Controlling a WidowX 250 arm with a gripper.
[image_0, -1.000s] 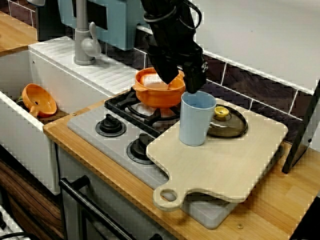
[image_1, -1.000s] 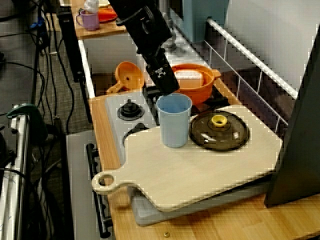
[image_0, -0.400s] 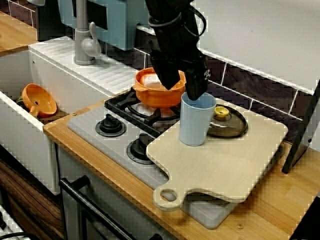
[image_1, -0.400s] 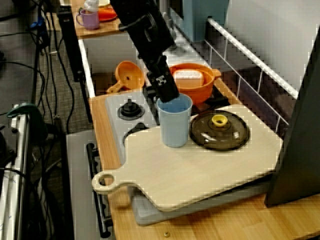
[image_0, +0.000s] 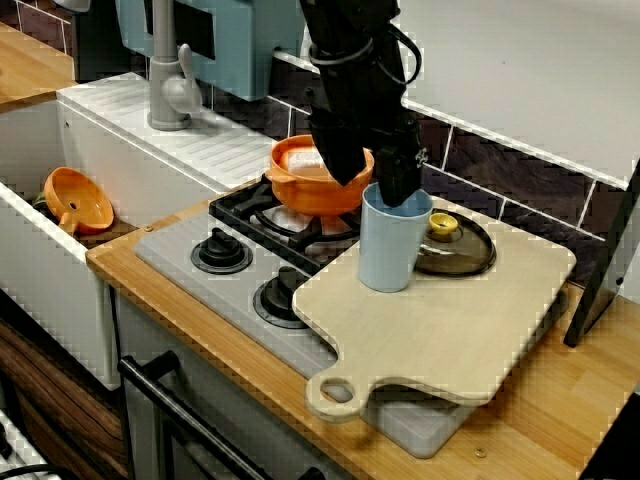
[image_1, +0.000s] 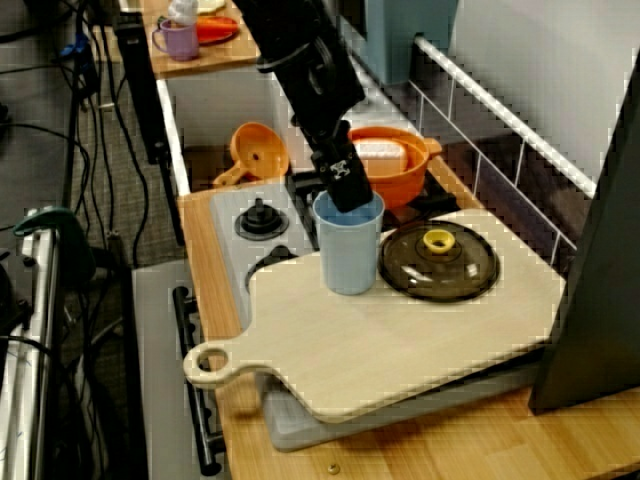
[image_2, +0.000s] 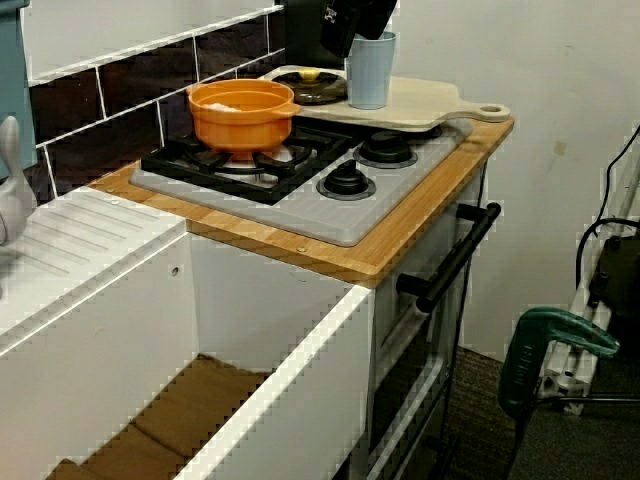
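A light blue cup (image_0: 390, 250) stands upright on the pale wooden cutting board (image_0: 450, 330), which lies over the right side of the stove. My black gripper (image_0: 372, 182) is right at the cup's rim and looks open. One finger (image_0: 400, 185) dips into the cup's mouth; the other finger (image_0: 340, 160) hangs outside it, in front of the orange pot (image_0: 305, 198). The view from the side shows the same gripper (image_1: 346, 190) at the cup (image_1: 347, 255). In the view from the sink end the cup (image_2: 370, 75) is far off, with the gripper at its rim.
A dark glass lid (image_0: 470, 255) with a yellow knob lies on the board just behind the cup. The orange pot sits on the back burner (image_0: 250, 215). Two stove knobs (image_0: 220, 250) face the front. An orange funnel (image_0: 78, 200) lies in the sink; the tap (image_0: 170, 80) stands behind.
The gripper has moved right and down over the last second, from beside the cup's rim to having one finger inside its mouth. The cup has not moved.
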